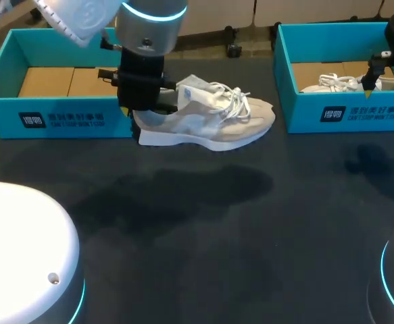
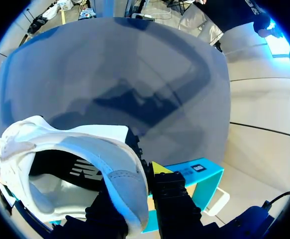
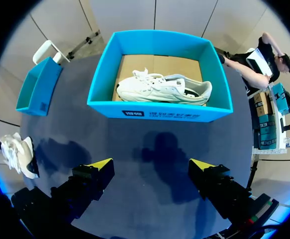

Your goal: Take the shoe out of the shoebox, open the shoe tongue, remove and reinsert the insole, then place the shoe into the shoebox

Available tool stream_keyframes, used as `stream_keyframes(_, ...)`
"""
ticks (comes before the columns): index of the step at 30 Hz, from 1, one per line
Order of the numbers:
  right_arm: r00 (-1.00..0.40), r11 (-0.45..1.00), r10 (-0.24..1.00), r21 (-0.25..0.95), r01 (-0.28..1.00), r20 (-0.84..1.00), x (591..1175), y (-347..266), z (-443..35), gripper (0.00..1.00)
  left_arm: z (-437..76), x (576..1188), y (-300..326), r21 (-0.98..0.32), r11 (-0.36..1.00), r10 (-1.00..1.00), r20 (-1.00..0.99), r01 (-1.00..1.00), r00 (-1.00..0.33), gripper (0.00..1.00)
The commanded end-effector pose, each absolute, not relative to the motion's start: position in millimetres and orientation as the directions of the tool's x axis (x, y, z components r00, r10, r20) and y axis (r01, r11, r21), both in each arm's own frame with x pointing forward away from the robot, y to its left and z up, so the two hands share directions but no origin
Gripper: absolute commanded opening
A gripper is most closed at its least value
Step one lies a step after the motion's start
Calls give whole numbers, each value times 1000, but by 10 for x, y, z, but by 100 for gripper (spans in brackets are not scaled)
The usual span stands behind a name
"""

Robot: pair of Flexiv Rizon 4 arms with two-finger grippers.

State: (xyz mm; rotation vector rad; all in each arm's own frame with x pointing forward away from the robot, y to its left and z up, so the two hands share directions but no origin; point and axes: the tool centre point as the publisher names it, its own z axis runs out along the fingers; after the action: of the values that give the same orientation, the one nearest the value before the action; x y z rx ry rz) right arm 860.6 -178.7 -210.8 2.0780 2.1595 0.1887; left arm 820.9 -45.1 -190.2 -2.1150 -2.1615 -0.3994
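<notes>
A beige and white sneaker (image 1: 213,121) hangs above the dark table, just right of the left blue shoebox (image 1: 61,120), and casts a shadow below. My left gripper (image 1: 144,108) is shut on its heel. In the left wrist view the heel collar (image 2: 120,174) sits pinched between the fingers of the left gripper (image 2: 135,194), and the shoe's opening shows a dark insole. My right gripper (image 3: 151,168) hovers open and holds nothing, over the table in front of the right blue shoebox (image 3: 159,112). In the head view it (image 1: 379,71) is at the box's right end.
The right shoebox (image 1: 345,111) holds a second white sneaker (image 3: 159,88). The left shoebox (image 3: 38,87) shows only its brown cardboard floor. The held sneaker (image 3: 18,154) appears small off to the side of the right gripper. The white domes of the arm bases (image 1: 21,256) stand at the near edge.
</notes>
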Motion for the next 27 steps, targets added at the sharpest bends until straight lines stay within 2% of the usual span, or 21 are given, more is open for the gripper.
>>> stream_keyframes(1,-37,39,999,187,982,-12,8599,-1789,-2112,100,-1889,8211,-439,123,5,969,243,992,-35,0)
stream_keyframes(5,-37,39,999,187,982,-12,8599,-1789,-2112,100,-1889,8211,-439,123,5,969,243,992,-35,0)
stream_keyframes(27,-37,39,999,187,982,-12,8599,-1789,-2112,100,-1982,7350,-753,-16,-32,986,164,999,34,0)
